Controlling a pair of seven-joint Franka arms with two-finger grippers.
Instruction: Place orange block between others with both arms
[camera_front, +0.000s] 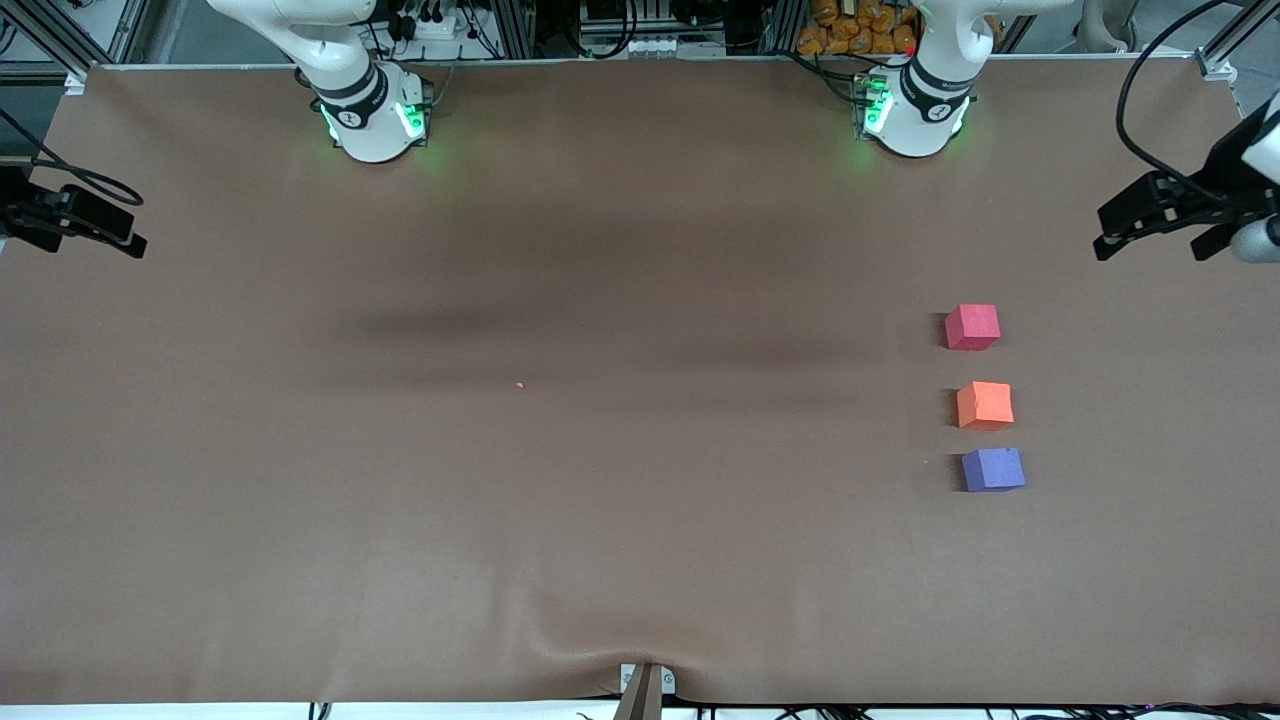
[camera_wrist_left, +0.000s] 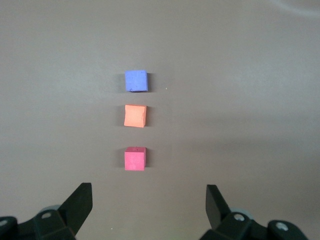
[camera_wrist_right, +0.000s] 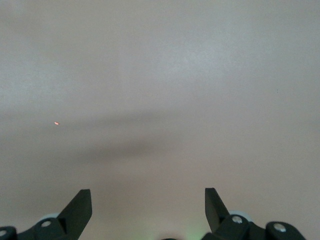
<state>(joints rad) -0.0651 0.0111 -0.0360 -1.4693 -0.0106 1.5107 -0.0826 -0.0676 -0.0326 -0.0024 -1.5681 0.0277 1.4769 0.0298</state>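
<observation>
Three small foam cubes stand in a short row toward the left arm's end of the table. The orange block (camera_front: 985, 405) (camera_wrist_left: 135, 115) sits in the middle. The pinkish-red cube (camera_front: 972, 327) (camera_wrist_left: 134, 159) is farther from the front camera and the purple-blue cube (camera_front: 993, 470) (camera_wrist_left: 136, 81) is nearer. Small gaps separate them. My left gripper (camera_front: 1155, 240) (camera_wrist_left: 149, 192) hangs high and open, empty, over bare table just on the bases' side of the pinkish-red cube. My right gripper (camera_front: 75, 235) (camera_wrist_right: 148, 195) hangs high and open, empty, over bare table toward the right arm's end.
The brown table cover (camera_front: 640, 560) has a wrinkle near a small mount (camera_front: 645, 690) at its front edge. A tiny orange speck (camera_front: 520, 385) (camera_wrist_right: 56, 123) lies mid-table. Both green-lit bases (camera_front: 375, 115) (camera_front: 915, 110) stand along the table's robot edge.
</observation>
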